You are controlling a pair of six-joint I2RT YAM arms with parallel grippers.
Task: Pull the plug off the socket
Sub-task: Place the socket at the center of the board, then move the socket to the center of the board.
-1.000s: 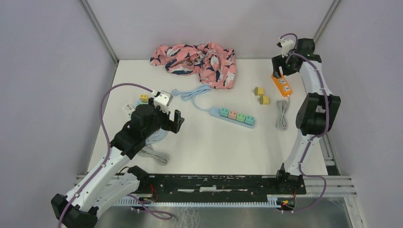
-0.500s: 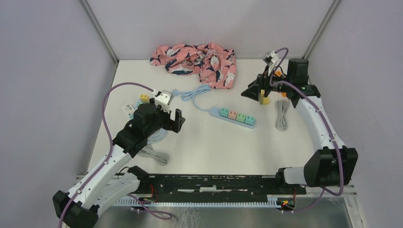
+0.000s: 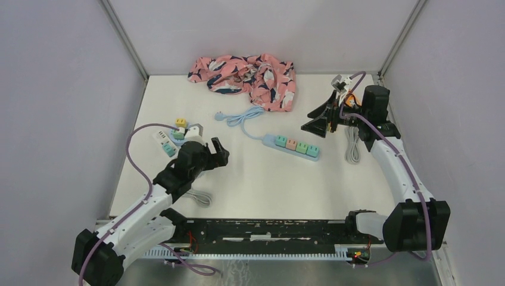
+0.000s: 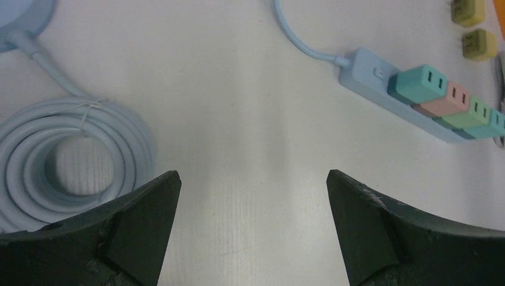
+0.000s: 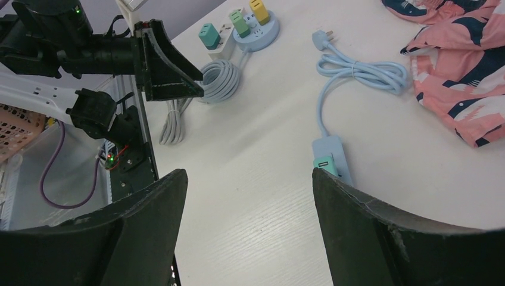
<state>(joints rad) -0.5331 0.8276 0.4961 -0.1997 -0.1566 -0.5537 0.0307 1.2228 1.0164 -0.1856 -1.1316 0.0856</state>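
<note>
Since a second ago my right arm has swung in from the far corner, and my left has sunk lower over the desk. Both pairs of jaws stand apart, gripping nothing. Between the left jaws lies bare desk [image 4: 250, 179]; just left of them sits a coiled cable [image 4: 71, 149]. Ahead and right of them lies the power strip [image 4: 372, 70], its teal plug [image 4: 418, 84] nearest and a pink plug [image 4: 454, 97] behind it. That plug looks light, rigid and smooth, held by friction alone. I would pinch its flat sides and pull straight up, with the light strip pinned down.
</note>
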